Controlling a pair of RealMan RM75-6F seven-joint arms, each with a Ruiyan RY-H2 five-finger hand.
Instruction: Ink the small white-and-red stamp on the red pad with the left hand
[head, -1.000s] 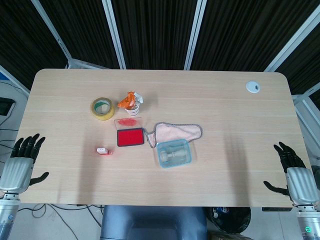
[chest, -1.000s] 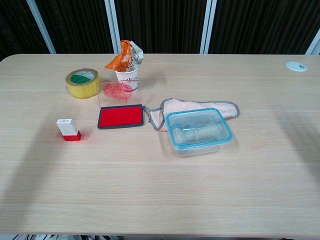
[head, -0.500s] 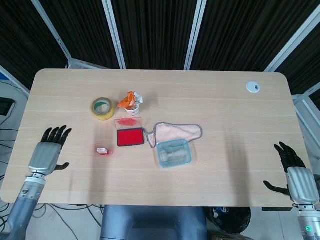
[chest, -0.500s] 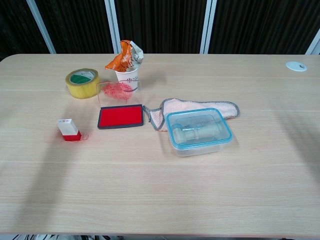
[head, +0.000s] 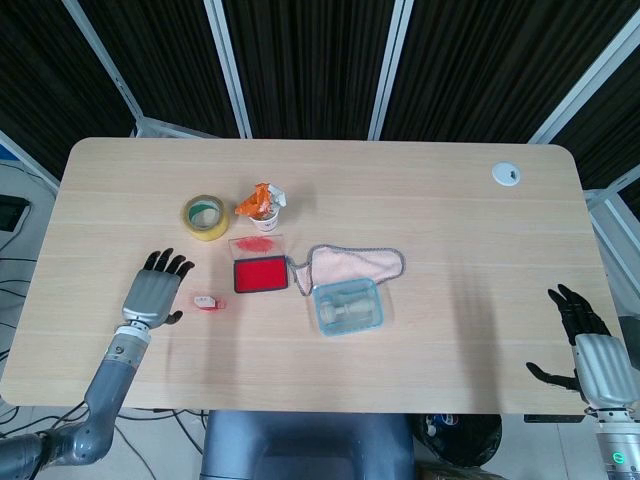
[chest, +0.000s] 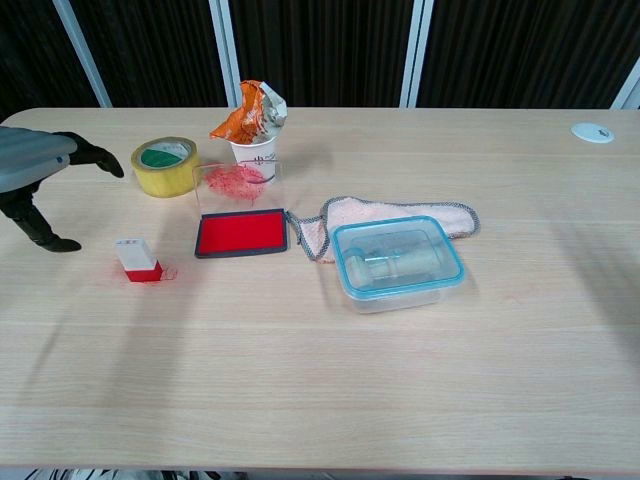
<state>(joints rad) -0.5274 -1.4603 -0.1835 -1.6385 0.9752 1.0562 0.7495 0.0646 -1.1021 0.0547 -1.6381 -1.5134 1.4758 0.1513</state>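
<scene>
From the head view, my left hand (head: 154, 291) hangs over the table (head: 420, 180), fingers spread and holding nothing, just left of the stamp (head: 205, 300). The stamp stands apart from the red pad (head: 261, 275), which lies to its right. My right hand (head: 590, 350) sits off the table's right near corner, fingers apart, also empty.

From the chest view, the left hand (chest: 35, 170) shows at the left edge, above and left of the stamp (chest: 137, 260). The pad (chest: 241, 233) lies right of it, tape (chest: 164, 166) beyond.
</scene>
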